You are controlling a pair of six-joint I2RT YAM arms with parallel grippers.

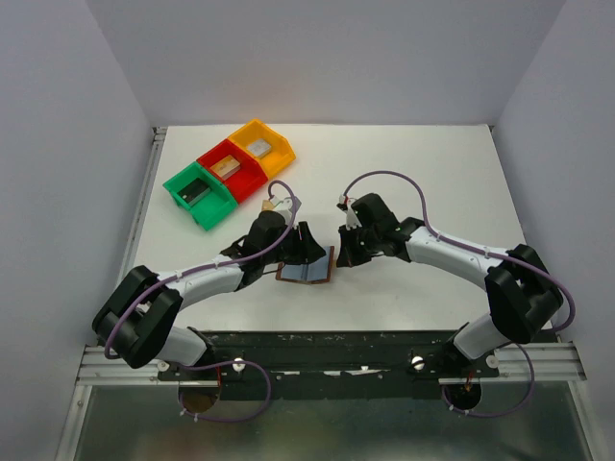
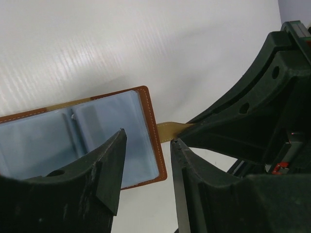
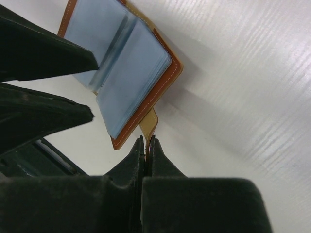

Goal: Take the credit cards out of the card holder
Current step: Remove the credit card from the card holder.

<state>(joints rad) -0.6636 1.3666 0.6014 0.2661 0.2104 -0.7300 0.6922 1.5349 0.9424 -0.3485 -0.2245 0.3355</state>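
Card holder lies open on the bench btw the two arms, light-blue inner faces up. Right end effector is pinched tight on its brown snap tab, which sticks out past the holder's edge. Left end effector stands abt half open over that same edge, one finger above the blue face, nothing clamped.

High rear overview; two close wrist views, seemingly opposed, across card holder.

Stitched leather card holder, ribbed matt white table
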